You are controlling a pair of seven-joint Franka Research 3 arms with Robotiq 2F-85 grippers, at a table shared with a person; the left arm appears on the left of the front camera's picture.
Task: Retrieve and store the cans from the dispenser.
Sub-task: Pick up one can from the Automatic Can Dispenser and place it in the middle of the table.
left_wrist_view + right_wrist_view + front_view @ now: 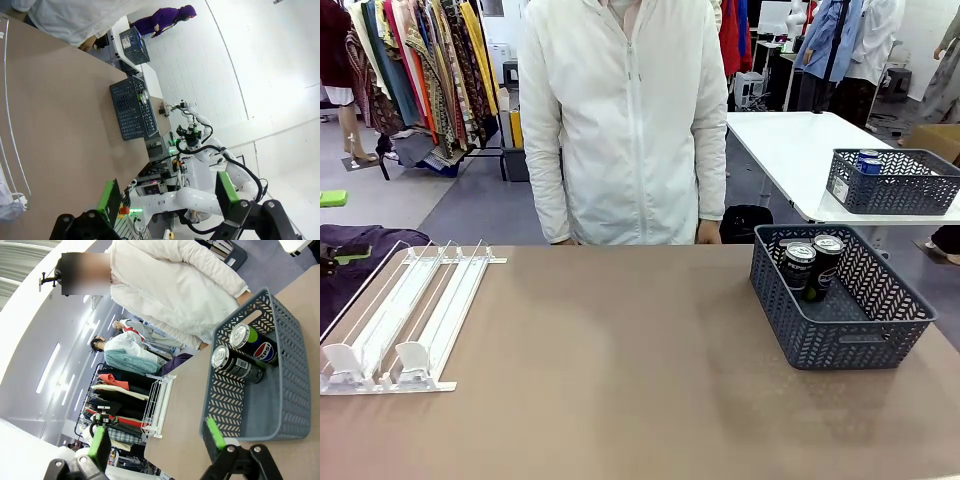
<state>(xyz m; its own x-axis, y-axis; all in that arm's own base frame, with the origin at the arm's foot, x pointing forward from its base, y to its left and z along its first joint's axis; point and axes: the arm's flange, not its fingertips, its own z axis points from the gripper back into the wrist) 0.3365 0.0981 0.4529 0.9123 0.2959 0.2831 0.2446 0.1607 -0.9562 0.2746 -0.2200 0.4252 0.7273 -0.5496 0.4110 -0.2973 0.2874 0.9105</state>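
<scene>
The left gripper [167, 202] is seen spread wide and empty in its wrist view, its green pads [108, 200] well apart, held clear above the table [60, 115]. The right gripper [157, 440] is likewise wide open with nothing between its pads, the basket [290, 405] lying toward its 2 o'clock.

In the front view, the dispenser [410, 310] sits at about 9 o'clock on the table, its lanes sloping toward the near edge; no can is seen in the lanes. Two cans [812, 262] stand upright in the grey basket [840, 335] at about 3 o'clock, touching each other against its far-left corner. A person [625, 120] in a white jacket stands at 12 o'clock, hands at the table's far edge.

The dispenser appears emptied, so the task is judged close to done or awaiting a refill. If another can is loaded, it should be approached at the front stops with the jaws straddling its body, lifted clear of the rails before being carried across, and set down in the basket's free space, away from the standing cans.
</scene>
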